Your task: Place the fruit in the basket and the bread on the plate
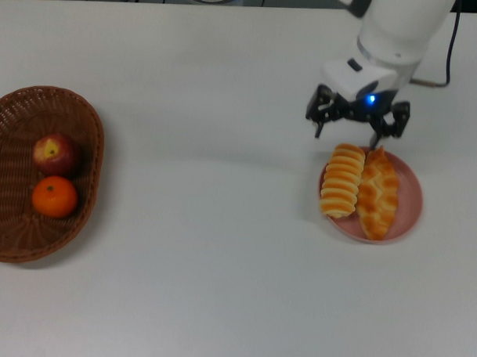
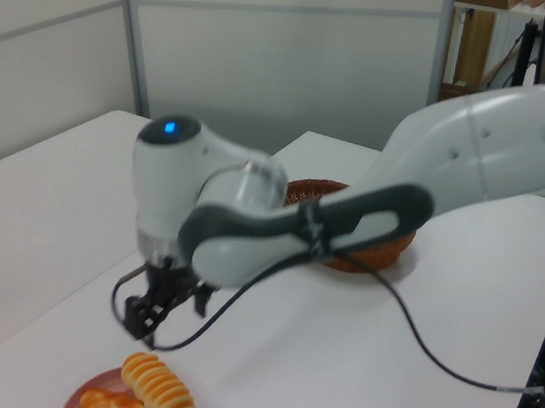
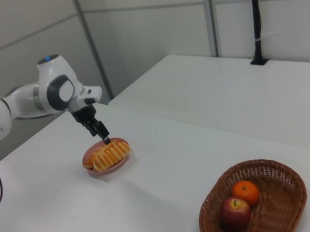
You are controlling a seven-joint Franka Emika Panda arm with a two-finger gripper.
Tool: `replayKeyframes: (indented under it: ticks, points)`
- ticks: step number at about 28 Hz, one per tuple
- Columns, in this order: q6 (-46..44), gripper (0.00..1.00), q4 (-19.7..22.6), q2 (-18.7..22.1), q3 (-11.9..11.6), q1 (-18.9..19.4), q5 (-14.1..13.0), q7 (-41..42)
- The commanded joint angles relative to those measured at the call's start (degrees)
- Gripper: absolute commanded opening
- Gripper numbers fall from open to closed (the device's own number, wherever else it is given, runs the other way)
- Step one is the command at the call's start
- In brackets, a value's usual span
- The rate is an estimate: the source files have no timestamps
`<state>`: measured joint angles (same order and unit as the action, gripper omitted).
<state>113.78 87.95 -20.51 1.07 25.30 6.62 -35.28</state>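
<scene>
- Gripper (image 1: 356, 129) above the table, just off the plate's far edge in the top view, fingers spread wide, holding nothing.
- Same gripper seen in the left view (image 2: 152, 316) raised clear of the bread, and in the right view (image 3: 99, 132) just above the plate's rim.
- Pink plate (image 1: 411, 206) on the white table (image 1: 213, 225), toward the top view's right.
- Ridged roll (image 1: 342, 180) on the plate's left side in the top view, its left edge overhanging the rim.
- Braided pastry (image 1: 379, 192) lying beside the roll, touching it along its length, fully on the plate.
- Both loaves roughly parallel, long axes running near-to-far in the top view.
- Wicker basket (image 1: 9, 233) at the top view's left edge, well apart from the plate.
- Apple (image 1: 54, 153) and mandarin (image 1: 54, 197) inside the basket, side by side, touching or nearly so.
- Right view: basket (image 3: 280, 203) bottom right, mandarin (image 3: 246, 192) behind apple (image 3: 235, 213); plate (image 3: 88, 159) with roll (image 3: 111, 154) further left.
- Left view: roll (image 2: 159, 387) at the bottom on the plate (image 2: 87, 398), basket rim (image 2: 385, 256) partly hidden behind the arm.
</scene>
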Motion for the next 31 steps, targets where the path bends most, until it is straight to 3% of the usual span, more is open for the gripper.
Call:
replayKeyframes:
  ticks: [1,3,6,12,19,23,31]
  points:
    - [-5.8,1.0,4.4,7.5,-0.6,-4.5,-5.9,12.1]
    - [-10.1,1.0,4.4,9.9,-0.6,-8.3,-9.1,19.0]
    - [-14.5,1.0,4.2,11.7,-0.7,-11.2,-10.4,22.1]
    - [-21.1,1.0,4.4,15.1,-0.8,-16.3,-9.6,28.8]
    - [-23.3,1.0,6.5,19.5,-0.7,-16.6,-6.2,29.6]
    - [-23.3,1.0,9.2,22.7,-0.9,-16.8,-5.9,29.8]
    - [-23.4,1.0,9.9,25.2,-1.5,-20.5,-6.2,33.2]
